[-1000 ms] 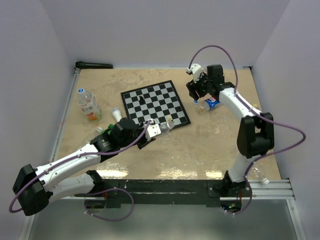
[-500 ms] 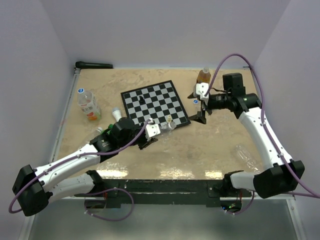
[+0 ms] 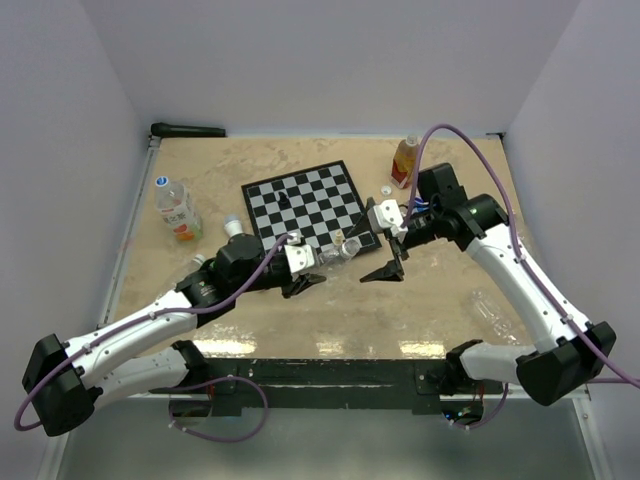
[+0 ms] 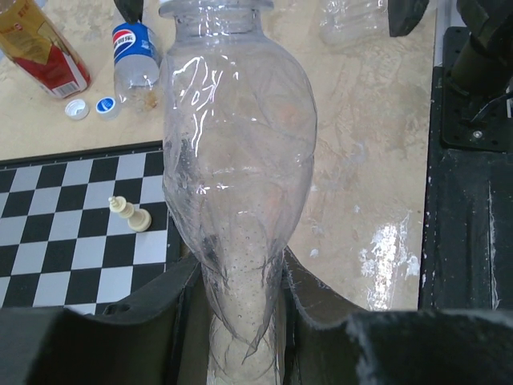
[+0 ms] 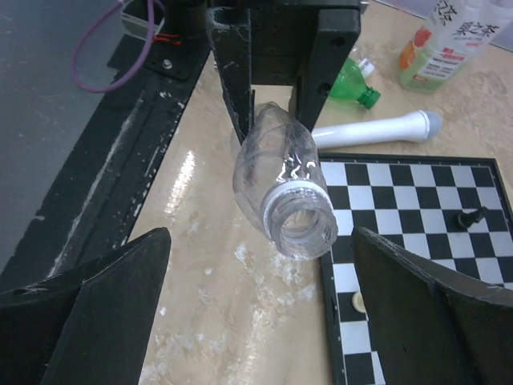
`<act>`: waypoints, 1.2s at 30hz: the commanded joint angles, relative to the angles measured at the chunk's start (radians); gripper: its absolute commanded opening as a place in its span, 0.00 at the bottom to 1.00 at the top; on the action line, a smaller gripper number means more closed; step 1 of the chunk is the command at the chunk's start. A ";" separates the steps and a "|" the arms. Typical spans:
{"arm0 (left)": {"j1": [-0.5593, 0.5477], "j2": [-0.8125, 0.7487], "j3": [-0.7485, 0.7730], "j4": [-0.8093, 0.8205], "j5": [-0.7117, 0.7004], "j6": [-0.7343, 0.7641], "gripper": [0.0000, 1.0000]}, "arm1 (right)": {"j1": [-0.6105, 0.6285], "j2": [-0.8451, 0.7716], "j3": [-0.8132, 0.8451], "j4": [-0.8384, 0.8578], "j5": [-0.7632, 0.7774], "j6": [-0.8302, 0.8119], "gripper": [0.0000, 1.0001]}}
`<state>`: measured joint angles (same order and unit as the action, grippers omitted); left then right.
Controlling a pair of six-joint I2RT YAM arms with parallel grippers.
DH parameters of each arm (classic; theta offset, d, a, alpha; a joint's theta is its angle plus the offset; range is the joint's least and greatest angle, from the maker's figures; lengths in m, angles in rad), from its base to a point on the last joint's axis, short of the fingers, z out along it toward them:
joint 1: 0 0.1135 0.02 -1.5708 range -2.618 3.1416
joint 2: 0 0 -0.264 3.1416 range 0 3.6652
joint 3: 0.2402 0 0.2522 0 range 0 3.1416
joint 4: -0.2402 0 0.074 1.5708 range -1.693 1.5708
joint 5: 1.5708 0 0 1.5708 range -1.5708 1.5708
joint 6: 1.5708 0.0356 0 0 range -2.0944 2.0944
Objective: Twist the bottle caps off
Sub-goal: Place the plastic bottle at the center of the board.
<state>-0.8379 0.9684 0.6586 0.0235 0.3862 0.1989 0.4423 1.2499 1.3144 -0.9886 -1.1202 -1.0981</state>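
Left hand (image 4: 240, 281) stays clenched on the clear bottle (image 4: 236, 160), whose neck points away from it, already bare. Beyond it, a white cap (image 4: 76, 110) and a blue cap (image 4: 106, 105) lie loose on the worktop (image 4: 361, 160). My right hand (image 5: 260, 233) has swung in, released and empty, facing that open mouth. I judge there is nothing left to unscrew here.

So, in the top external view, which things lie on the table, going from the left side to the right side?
Bottle with orange label → chessboard → orange drink bottle at the far edge → empty clear bottle.
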 commanded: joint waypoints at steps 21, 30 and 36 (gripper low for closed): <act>0.030 -0.005 -0.016 0.177 0.151 -0.082 0.00 | 0.114 0.054 0.005 0.172 -0.058 0.267 0.90; 0.039 -0.011 -0.017 0.197 0.158 -0.099 0.00 | 0.127 0.062 -0.007 0.218 -0.046 0.320 0.59; 0.043 -0.025 -0.016 0.191 0.155 -0.099 0.24 | 0.125 0.054 0.005 0.222 -0.018 0.330 0.23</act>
<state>-0.8040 0.9726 0.6411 0.1448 0.5419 0.1108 0.5636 1.3163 1.3113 -0.7910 -1.1614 -0.8059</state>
